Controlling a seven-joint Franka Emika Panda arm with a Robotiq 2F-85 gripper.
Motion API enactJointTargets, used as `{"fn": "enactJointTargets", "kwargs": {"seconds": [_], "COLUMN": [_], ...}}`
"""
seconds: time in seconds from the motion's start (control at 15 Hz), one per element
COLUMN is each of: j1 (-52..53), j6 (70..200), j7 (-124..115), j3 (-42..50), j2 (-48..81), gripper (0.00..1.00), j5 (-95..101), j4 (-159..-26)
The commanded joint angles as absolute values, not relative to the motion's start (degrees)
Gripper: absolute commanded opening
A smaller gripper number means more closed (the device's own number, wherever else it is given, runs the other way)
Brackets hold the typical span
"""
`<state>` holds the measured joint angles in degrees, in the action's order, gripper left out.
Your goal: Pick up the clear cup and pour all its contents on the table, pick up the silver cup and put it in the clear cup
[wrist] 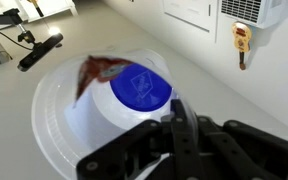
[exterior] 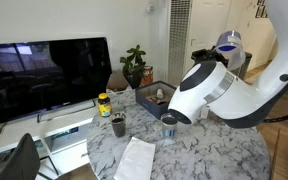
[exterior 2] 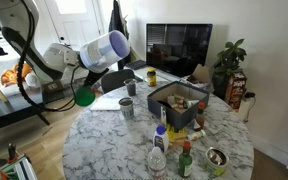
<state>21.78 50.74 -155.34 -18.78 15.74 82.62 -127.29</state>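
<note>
One white arm (exterior 2: 94,52) reaches over the near rim of the round marble surface (exterior 2: 114,140), which also carries a dark open box (exterior 2: 174,116) crowded with small items too blurred to name. Next in size is the clear cup (wrist: 59,110), which fills the wrist view. The jaws look clenched on its wall at the rim, though the contact itself is partly hidden. In an exterior view the clear cup (exterior 2: 84,97) sits at the end of the arm, above the edge of the surface. It does not touch the surface. It is probably thin plastic, so light, springy and slick. A rim pinch suits it, but squeezing hard could buckle the wall. The silver cup (exterior 2: 127,107) stands upright on the surface, apart from the clear one and near the box. It is likely stiff and smooth, so best taken by its wall near the lip. Smallest of all, a red piece (wrist: 96,70) lies inside the clear cup beside a round blue patch (wrist: 139,85), so the pour is not yet done.
</note>
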Motion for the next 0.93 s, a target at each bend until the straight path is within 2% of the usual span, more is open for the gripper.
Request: {"fn": "enactJointTargets", "kwargs": {"seconds": [0.0,0.27,0.87], "j1": [21.50,20.15,13.86], "j6": [50.49,56.55,87.95], "j7": [-155.95,-154.92,-149.00], "j3": [-19.22,-19.67,-17.85], "j2": [17.15,16.01,9.79], "gripper": [0.01,0.01,0.01], "j5": [83.10,80.28,73.94], "j4": [-126.56,-126.07,-128.95]}}
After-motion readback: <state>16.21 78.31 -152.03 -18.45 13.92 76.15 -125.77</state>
